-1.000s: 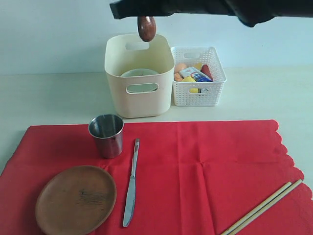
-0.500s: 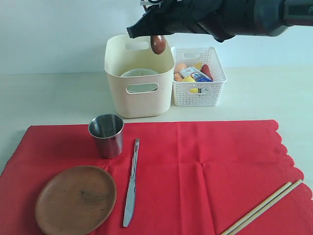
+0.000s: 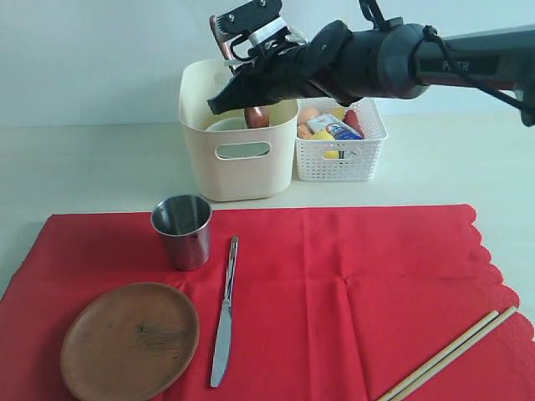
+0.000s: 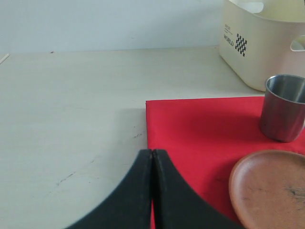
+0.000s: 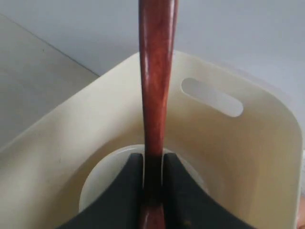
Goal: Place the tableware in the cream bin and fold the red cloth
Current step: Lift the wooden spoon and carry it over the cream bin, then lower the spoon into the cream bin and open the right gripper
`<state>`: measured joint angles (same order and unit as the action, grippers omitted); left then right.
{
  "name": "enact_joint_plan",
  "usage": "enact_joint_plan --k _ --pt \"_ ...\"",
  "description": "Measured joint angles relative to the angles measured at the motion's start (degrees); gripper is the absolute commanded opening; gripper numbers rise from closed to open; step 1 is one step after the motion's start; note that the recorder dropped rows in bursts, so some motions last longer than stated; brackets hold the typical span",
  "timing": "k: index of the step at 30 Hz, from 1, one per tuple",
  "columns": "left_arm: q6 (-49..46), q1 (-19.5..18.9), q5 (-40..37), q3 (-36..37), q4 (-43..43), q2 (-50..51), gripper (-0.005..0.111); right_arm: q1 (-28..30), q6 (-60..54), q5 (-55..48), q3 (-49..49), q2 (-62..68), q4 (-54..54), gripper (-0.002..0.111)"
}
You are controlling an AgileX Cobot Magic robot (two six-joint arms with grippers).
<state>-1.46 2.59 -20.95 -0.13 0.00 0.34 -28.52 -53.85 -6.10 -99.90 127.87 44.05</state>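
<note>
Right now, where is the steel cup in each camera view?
Exterior view: steel cup stands on the red cloth, in front of the cream bin.
Left wrist view: on the red cloth, between cream bin and wooden plate.
Right wrist view: not in it.
Shared landmark: the cream bin, in all three.

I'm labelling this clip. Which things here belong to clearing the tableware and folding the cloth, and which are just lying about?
Part of the job: spoon, bowl, cream bin, cup, plate, knife, chopsticks, red cloth.

Lying about: white basket, food, milk carton.
</note>
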Motion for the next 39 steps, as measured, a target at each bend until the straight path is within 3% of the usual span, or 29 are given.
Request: enact_joint_plan --k 3,13,18,28,39 --pt "0.0 0.0 0.0 0.0 0.0 0.0 0.0 0.0 -0.5 -0.3 -0.1 1.2 -0.1 0.005" --pt "0.0 0.0 0.0 0.0 0.0 0.0 0.0 0.0 -0.9 -1.1 -0.1 2.3 -0.2 0.041" --pt "0.0 0.0 0.0 0.0 0.0 0.0 0.0 0.0 -0.6 -1.3 -0.1 2.5 -0.2 0.05" --pt "0.0 0.0 0.0 0.0 0.0 0.0 0.0 0.2 1.1 -9.4 -0.1 -2.7 -0.5 0.051" --pt "0.0 0.0 0.0 0.0 0.0 0.0 0.0 1.6 17.4 -24.9 -0.1 -9.7 -12.4 0.051"
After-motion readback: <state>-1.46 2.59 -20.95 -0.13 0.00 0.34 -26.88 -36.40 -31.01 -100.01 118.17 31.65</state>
